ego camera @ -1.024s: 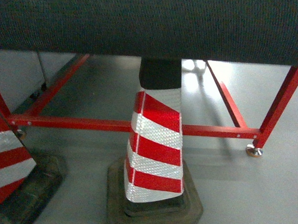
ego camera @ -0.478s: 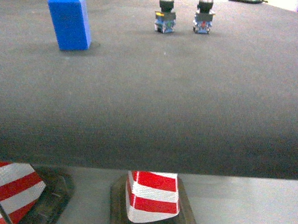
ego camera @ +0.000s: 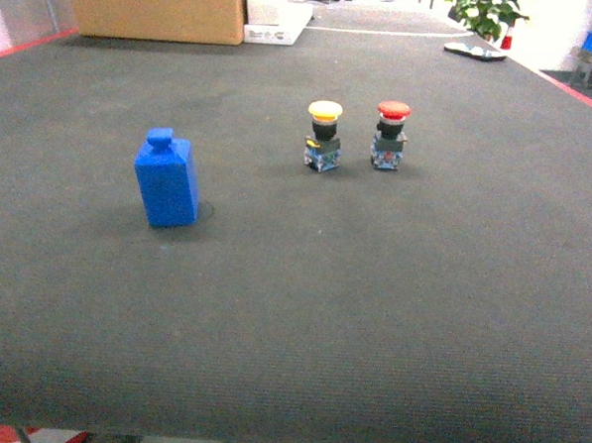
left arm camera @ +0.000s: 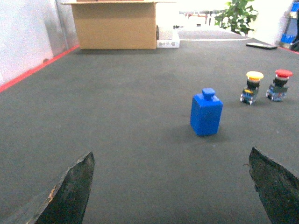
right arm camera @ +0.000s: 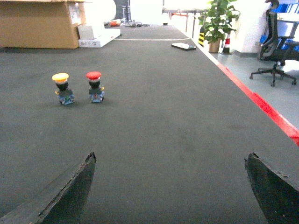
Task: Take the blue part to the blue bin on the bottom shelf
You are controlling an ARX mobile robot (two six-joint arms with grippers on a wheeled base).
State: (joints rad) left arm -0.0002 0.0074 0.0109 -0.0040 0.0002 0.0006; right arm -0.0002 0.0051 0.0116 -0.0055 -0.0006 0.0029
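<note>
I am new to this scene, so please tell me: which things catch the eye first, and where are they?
The blue part stands upright, alone, left of centre on the dark table. Farther back, right of it, a yellow button and a red button stand side by side.

- The head camera looks forward and slants down across the dark table top point(ego camera: 371, 315), with the near edge at the bottom of its view.
- The left wrist camera sits low over the same surface, facing along it between the two finger tips point(left arm camera: 70, 191) of its gripper, fairly near the blue part point(left arm camera: 206, 113).
- The right wrist camera also sits low, facing along the table's right side toward the red edge strip point(right arm camera: 261, 105).
- All three views share the yellow-capped button point(ego camera: 323, 136) and the red-capped button point(ego camera: 391, 135); head and left wrist share the blue part and the cardboard box point(ego camera: 153, 6).
</note>
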